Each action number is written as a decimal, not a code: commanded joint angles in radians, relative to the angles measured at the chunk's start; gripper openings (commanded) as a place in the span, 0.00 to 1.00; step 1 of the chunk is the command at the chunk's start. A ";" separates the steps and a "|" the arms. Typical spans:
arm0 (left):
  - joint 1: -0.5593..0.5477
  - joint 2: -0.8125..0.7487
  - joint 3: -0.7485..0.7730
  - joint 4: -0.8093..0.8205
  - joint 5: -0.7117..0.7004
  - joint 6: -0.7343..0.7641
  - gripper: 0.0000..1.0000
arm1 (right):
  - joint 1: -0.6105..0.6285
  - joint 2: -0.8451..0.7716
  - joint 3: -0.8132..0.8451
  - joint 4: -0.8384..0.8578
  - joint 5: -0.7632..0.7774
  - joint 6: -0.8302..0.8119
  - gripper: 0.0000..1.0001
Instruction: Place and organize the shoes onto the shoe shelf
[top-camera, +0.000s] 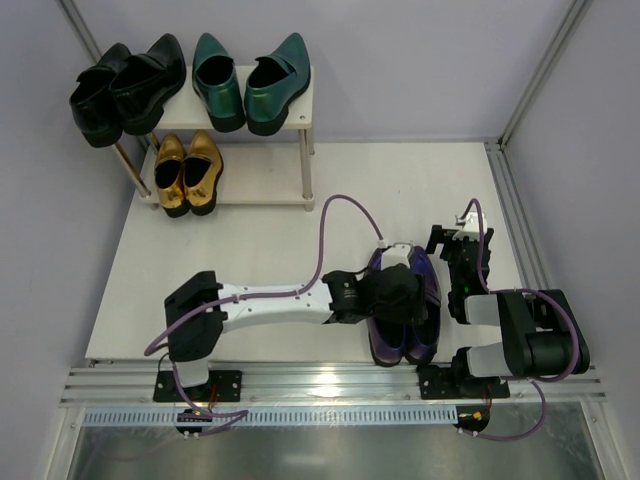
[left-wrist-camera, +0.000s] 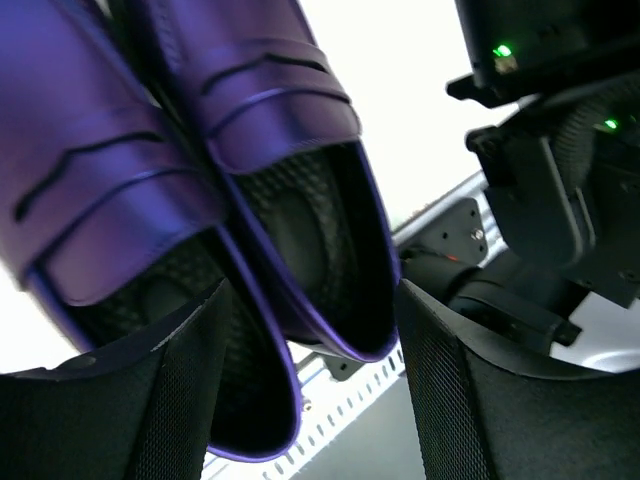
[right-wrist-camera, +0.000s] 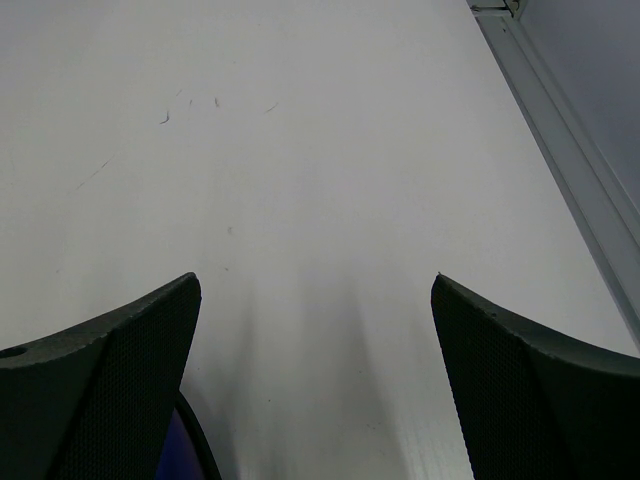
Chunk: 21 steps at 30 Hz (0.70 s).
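Observation:
The purple shoes (top-camera: 424, 276) lie side by side near the table's front right, toes pointing away. My left gripper (top-camera: 398, 300) is over their heels. In the left wrist view the left finger (left-wrist-camera: 170, 400) sits at the opening of the left purple shoe (left-wrist-camera: 90, 190), and the right finger (left-wrist-camera: 470, 400) is against the outer side of the right purple shoe (left-wrist-camera: 270, 100), so my left gripper (left-wrist-camera: 315, 400) is shut on both. The shoe shelf (top-camera: 303, 108) holds a black pair (top-camera: 125, 88) and a green pair (top-camera: 250, 82) on top, and a gold pair (top-camera: 188, 172) below. My right gripper (top-camera: 455, 243) (right-wrist-camera: 315, 380) is open over bare table.
The right arm's base and elbow (top-camera: 530, 340) stand close beside the purple shoes. An aluminium rail (top-camera: 330, 385) runs along the table's front edge. Frame posts (top-camera: 540, 70) stand at the back corners. The lower shelf board (top-camera: 265, 180) is bare to the right of the gold pair.

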 joint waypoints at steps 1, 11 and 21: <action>-0.018 0.040 0.049 0.018 0.031 -0.034 0.66 | -0.003 -0.014 0.007 0.051 -0.009 0.012 0.97; -0.024 0.195 0.097 -0.067 0.088 -0.048 0.64 | -0.003 -0.012 0.009 0.051 -0.009 0.014 0.97; -0.047 0.148 0.133 -0.177 -0.022 0.020 0.58 | -0.003 -0.012 0.009 0.051 -0.009 0.014 0.97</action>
